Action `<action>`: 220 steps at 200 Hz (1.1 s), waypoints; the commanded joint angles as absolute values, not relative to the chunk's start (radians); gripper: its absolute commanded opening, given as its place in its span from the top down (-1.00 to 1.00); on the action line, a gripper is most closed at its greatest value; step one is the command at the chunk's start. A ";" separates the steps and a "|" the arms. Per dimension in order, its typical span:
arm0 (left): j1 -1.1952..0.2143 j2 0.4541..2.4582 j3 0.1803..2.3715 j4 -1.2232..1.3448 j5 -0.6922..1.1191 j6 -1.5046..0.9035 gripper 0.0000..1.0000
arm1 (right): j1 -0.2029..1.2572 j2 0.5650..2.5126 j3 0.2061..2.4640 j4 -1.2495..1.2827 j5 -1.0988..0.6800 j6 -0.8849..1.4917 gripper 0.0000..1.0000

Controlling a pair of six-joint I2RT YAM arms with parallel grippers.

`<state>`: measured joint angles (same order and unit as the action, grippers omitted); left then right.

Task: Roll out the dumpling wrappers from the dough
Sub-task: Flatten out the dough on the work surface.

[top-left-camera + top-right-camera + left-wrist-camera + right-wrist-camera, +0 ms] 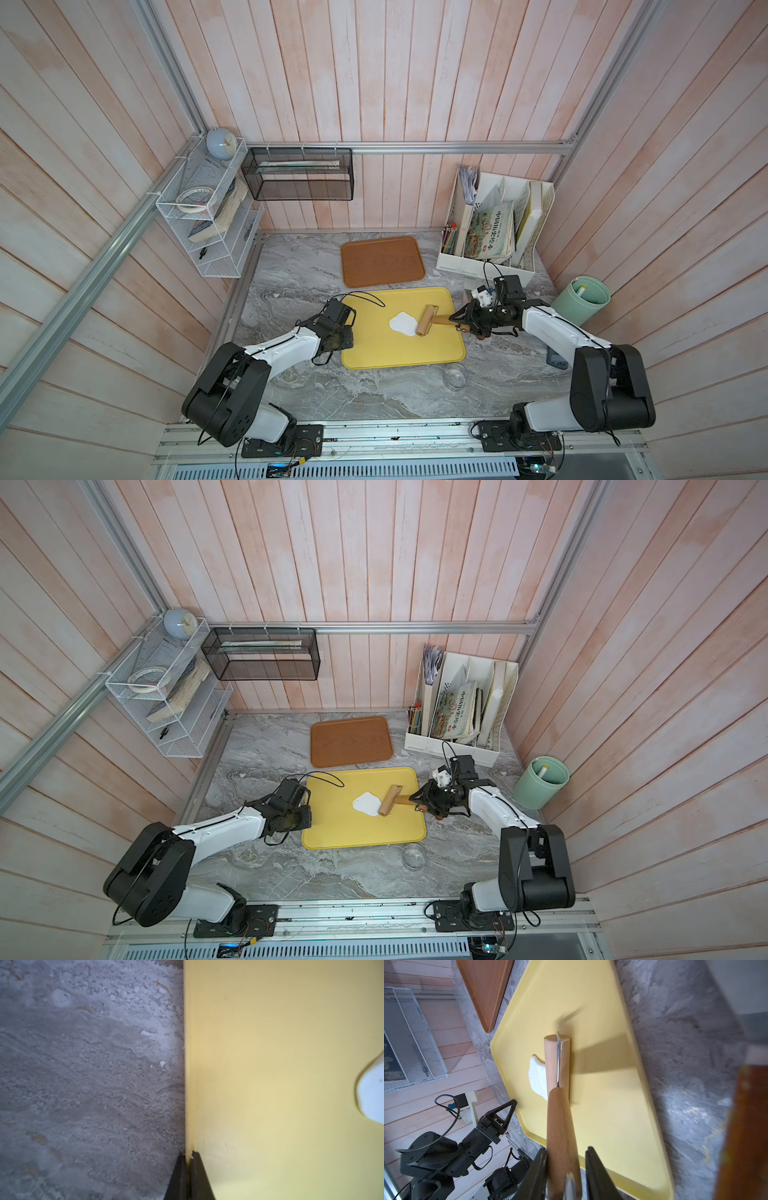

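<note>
On the tray (374,353), dough (401,323) lay against the left of the roller (427,320), its handle clamped in the right gripper (566,1153); left gripper (188,1155) pinched the rim.

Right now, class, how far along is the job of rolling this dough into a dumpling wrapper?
Done: the left fingers pinch the rim of the yellow tray; the right fingers hold the roller by its handle. In hand: the roller's drum sits on one edge of the dough, which looks flattish but irregular. Left: rolling it thin and neatly round.
</note>
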<state>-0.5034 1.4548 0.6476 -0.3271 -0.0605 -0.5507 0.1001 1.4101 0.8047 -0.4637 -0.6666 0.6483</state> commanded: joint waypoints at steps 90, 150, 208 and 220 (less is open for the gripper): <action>-0.511 1.517 0.615 -0.438 -0.058 -0.543 1.00 | 0.431 1.418 0.981 -0.407 -0.567 0.792 1.00; -0.512 1.516 0.614 -0.437 -0.055 -0.539 1.00 | 0.391 1.516 0.816 -0.473 -0.434 0.760 1.00; -0.513 1.512 0.611 -0.434 -0.055 -0.540 1.00 | 0.232 1.501 0.733 -0.630 -0.222 0.627 1.00; -0.512 1.512 0.612 -0.434 -0.055 -0.540 1.00 | 0.206 1.497 0.732 -0.652 -0.217 0.610 1.00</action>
